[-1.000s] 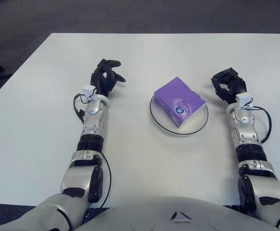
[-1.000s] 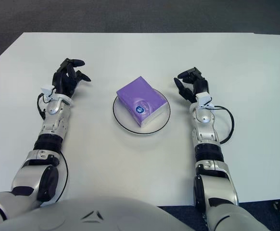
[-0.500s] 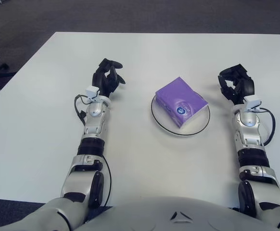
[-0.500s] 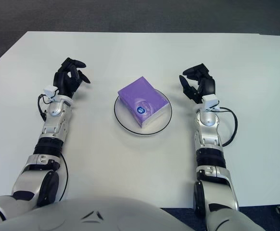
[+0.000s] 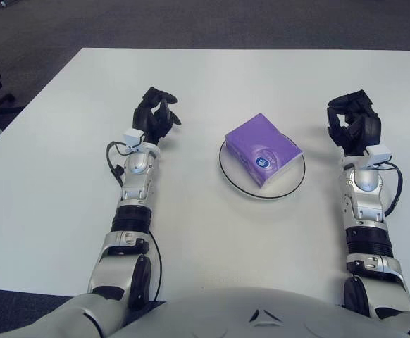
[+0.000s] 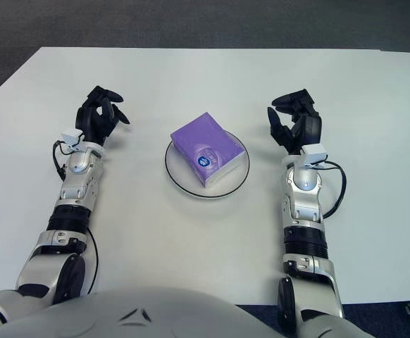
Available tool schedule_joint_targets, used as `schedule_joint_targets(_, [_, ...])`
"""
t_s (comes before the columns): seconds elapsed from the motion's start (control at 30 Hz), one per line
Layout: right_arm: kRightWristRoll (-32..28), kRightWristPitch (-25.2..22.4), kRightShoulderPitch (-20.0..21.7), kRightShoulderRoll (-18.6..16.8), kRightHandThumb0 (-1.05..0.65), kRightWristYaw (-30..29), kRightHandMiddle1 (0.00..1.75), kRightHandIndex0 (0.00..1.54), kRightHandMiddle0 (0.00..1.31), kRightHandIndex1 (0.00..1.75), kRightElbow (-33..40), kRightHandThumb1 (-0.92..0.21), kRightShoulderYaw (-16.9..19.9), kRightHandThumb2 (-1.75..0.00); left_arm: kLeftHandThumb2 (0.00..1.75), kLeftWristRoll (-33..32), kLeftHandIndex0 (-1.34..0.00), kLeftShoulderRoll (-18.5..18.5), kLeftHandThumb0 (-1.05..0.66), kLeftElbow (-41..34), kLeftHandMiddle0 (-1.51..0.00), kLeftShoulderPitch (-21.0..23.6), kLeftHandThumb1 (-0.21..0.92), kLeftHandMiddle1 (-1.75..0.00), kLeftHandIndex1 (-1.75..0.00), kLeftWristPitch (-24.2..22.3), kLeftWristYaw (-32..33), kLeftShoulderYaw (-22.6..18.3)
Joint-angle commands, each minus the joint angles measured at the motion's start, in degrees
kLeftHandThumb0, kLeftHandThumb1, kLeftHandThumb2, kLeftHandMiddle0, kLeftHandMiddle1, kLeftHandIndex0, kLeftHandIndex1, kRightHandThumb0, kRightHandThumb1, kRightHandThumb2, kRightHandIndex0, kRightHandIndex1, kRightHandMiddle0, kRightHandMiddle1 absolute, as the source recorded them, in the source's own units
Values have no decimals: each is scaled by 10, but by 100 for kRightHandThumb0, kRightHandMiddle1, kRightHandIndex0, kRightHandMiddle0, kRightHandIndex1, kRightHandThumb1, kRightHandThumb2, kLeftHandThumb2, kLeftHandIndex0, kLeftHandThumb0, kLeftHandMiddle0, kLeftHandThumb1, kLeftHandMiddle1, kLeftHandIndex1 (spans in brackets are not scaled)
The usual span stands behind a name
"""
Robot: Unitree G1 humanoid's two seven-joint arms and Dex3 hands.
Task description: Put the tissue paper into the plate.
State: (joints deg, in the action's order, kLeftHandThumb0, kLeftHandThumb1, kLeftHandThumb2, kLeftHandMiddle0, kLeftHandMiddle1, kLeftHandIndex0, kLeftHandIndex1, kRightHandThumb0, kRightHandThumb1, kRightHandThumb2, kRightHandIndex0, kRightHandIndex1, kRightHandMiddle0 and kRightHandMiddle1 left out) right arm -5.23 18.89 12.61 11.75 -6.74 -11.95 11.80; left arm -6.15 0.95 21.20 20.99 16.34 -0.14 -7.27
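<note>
One purple tissue paper pack (image 5: 263, 148) sits in the plate (image 5: 230, 176), a white round dish with a dark rim, just right of frame centre on the white bench (image 5: 212, 232). The pack lies turned at an angle to the bench edges, its round label facing up toward the lower right corner of the pack, and it covers most of the plate's upper part; bare plate shows along the lower edge. Left hand (image 5: 153, 117) shows in the upper left of centre, well apart from the plate, fingers (image 5: 167, 95) loosely curled and holding nothing. Right hand (image 5: 354, 125) shows at the right of the frame, apart from the plate's right rim, fingers (image 5: 337, 107) relaxed, half bent, grasping nothing. Both forearms run up from the lower frame edge. Dark floor beyond the bench's far edge.
</note>
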Motion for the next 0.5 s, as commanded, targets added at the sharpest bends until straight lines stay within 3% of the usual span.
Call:
schedule_joint_targets(0.0, [-7, -19, -95, -60, -36, -10, 153, 74, 42, 161, -28, -92, -6, -32, 63, 6, -57, -18, -31, 25, -84, -80, 92, -175, -165, -12, 7, 5])
schedule_joint_targets(0.47, [-17, -61, -95, -59, -36, -9, 153, 75, 42, 161, -1, -92, -7, -32, 62, 6, -57, -17, -31, 10, -84, -87, 92, -175, -165, -27, 10, 4])
